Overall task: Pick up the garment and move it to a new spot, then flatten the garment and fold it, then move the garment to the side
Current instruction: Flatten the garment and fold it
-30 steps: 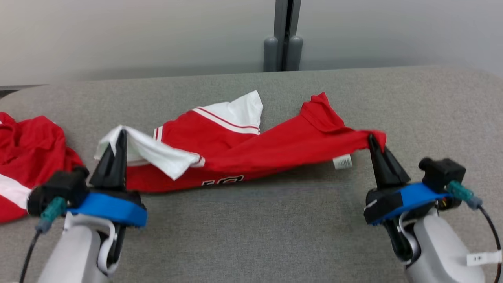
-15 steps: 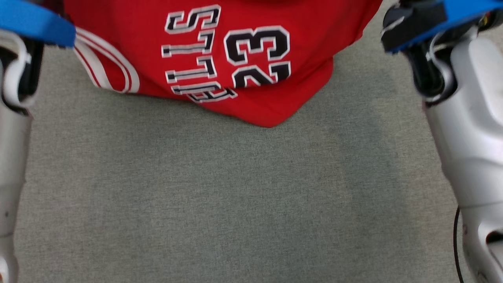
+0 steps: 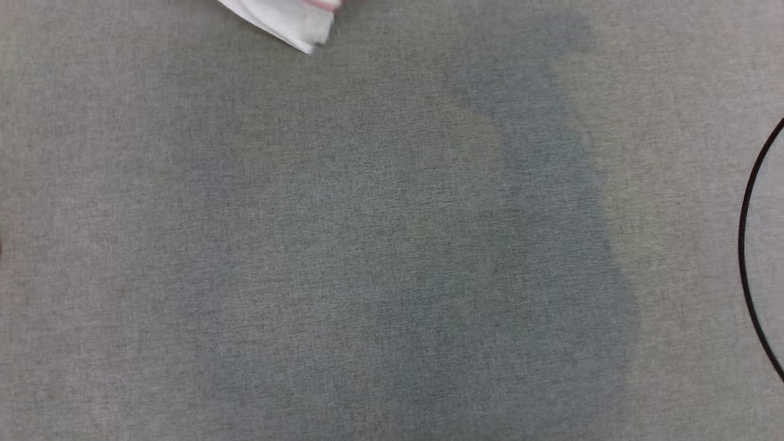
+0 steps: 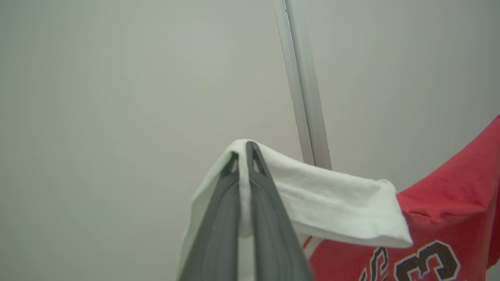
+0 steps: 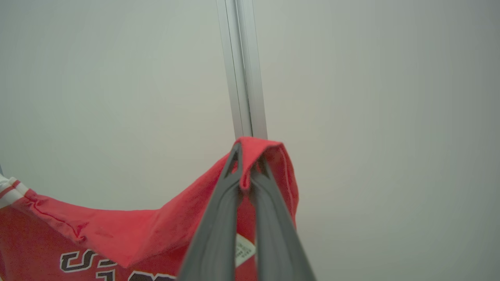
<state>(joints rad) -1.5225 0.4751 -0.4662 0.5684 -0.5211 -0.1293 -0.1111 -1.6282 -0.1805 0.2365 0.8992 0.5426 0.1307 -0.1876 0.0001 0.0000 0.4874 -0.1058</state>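
Left wrist view shows the garment (image 4: 445, 218) hanging in the air, its white sleeve clamped in the closed left pincer (image 4: 245, 156). The right pincer (image 5: 247, 160) is closed on a red corner. A second ago the garment sagged onto the desk (image 3: 392, 245). Now it is lifted clear, so the pick-up looks done and laying it flat comes next.

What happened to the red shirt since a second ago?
The shirt went up: it lay on the table, and now it hangs in the air. The head camera moved too. Same as before: the left gripper stays shut on the white sleeve, and the right gripper stays shut on a red corner.
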